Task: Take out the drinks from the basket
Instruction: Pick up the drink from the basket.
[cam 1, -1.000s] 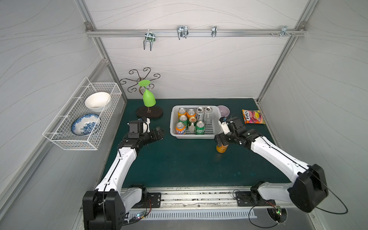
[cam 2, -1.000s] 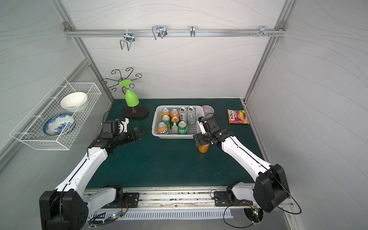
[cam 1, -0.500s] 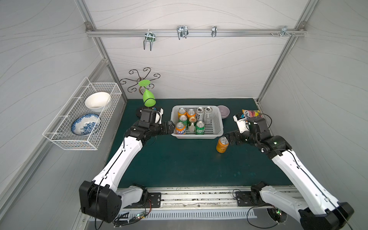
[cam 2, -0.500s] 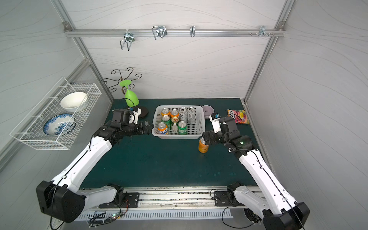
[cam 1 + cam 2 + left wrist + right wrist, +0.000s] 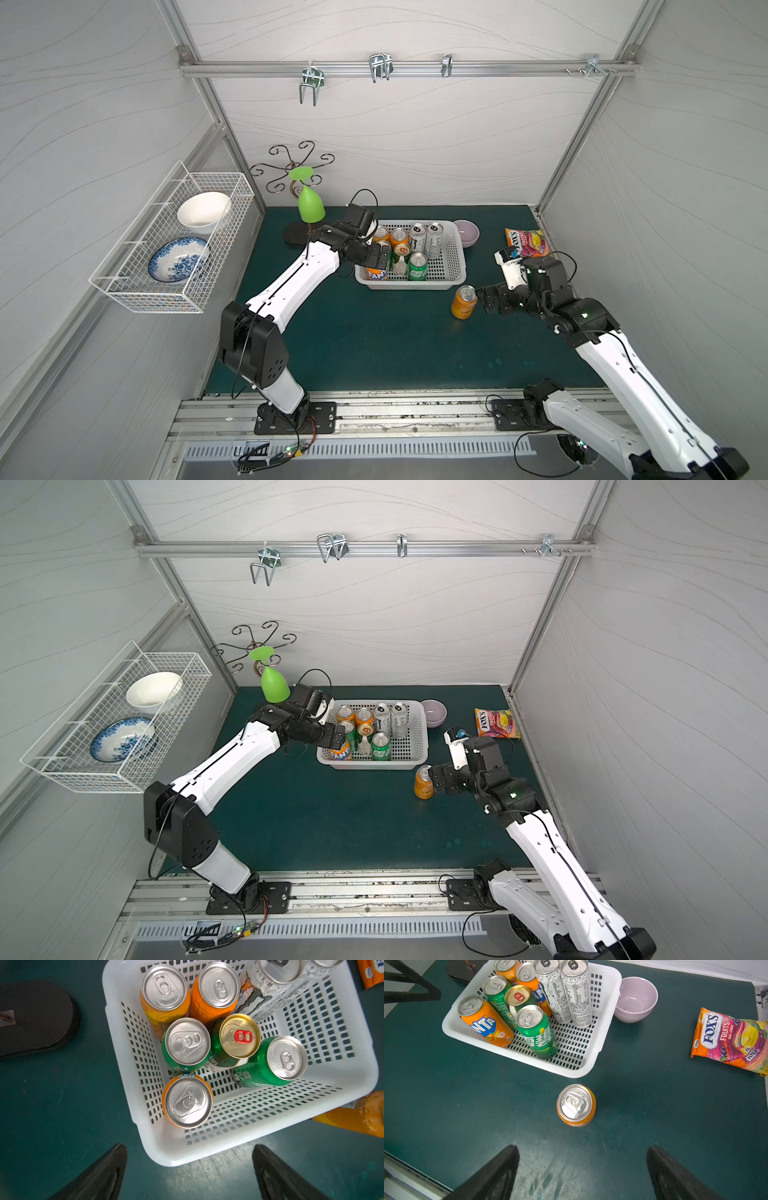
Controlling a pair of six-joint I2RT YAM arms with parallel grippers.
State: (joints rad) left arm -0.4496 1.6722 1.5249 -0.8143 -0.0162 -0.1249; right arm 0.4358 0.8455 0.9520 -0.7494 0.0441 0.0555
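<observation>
Your left tool (image 5: 190,1147) hangs over the left end of the basket (image 5: 415,284), jaws wide apart, nothing between them. The basket sits toward the back of the worktop (image 5: 374,340). You have eight cans (image 5: 417,266) standing in it, crowded into its left and middle, with the two slim silver ones at the back. One orange can (image 5: 464,302) stands upright on the worktop, outside the basket, near its front right corner. Your right tool (image 5: 582,1148) is just right of that can, jaws wide apart and clear of it. A candy bag (image 5: 524,242) lies at the far right, at the back.
</observation>
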